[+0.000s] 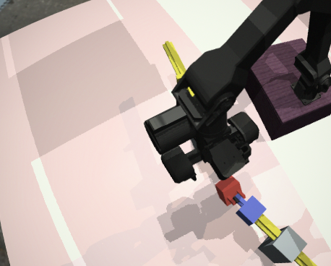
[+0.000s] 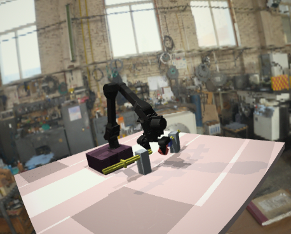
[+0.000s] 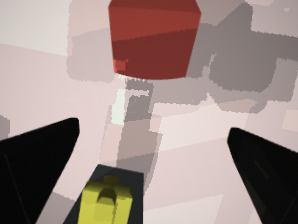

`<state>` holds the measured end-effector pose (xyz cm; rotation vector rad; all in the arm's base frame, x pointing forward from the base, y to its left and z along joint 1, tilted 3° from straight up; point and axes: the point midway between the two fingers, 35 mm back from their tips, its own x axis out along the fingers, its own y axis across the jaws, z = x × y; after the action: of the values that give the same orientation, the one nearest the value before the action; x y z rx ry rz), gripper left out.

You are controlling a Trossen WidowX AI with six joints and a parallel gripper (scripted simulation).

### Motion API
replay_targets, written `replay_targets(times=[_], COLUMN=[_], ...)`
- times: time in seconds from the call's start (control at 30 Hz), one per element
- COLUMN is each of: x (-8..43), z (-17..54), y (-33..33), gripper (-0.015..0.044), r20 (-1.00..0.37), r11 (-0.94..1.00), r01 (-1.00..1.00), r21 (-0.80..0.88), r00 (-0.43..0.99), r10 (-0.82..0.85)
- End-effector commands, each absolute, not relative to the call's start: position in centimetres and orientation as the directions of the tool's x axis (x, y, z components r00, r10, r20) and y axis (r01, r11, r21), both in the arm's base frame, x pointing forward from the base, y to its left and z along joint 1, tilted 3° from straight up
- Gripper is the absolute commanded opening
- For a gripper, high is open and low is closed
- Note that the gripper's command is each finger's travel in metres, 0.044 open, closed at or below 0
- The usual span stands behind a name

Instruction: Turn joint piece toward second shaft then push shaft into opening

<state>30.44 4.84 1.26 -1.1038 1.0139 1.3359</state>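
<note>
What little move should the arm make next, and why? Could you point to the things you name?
Probably lower the end effector [image 3: 154, 130] around the red joint piece [image 1: 230, 191] [image 2: 160, 151] [image 3: 154, 42]: its fingers stand open, and the piece lies ahead of them, not between them.

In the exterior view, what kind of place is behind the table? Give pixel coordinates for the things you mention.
Probably a workshop: tools and parts hang along the brick wall [image 2: 85, 41], with a grey metal cabinet [image 2: 75, 119] and cluttered shelves below.
</note>
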Motion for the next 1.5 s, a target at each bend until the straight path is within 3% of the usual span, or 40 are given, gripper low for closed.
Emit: replay_targets(times=[0.0,0.57,1.4,1.47], x=[30.0,29.6,29.6,29.6], z=[-1.0,-1.2,-4.1,-4.1], y=[4.8,9.8,10.5,10.5], gripper=[0.0440,0.0440,0.0440,0.0387], r20=[-0.977,-0.976,-0.976,-0.976], r11=[-0.065,-0.065,-0.065,-0.065], r01=[-0.998,-0.998,-0.998,-0.998], r21=[-0.009,-0.009,-0.009,-0.009], r00=[-0.005,-0.005,-0.005,-0.005], r10=[0.212,0.217,0.217,0.217])
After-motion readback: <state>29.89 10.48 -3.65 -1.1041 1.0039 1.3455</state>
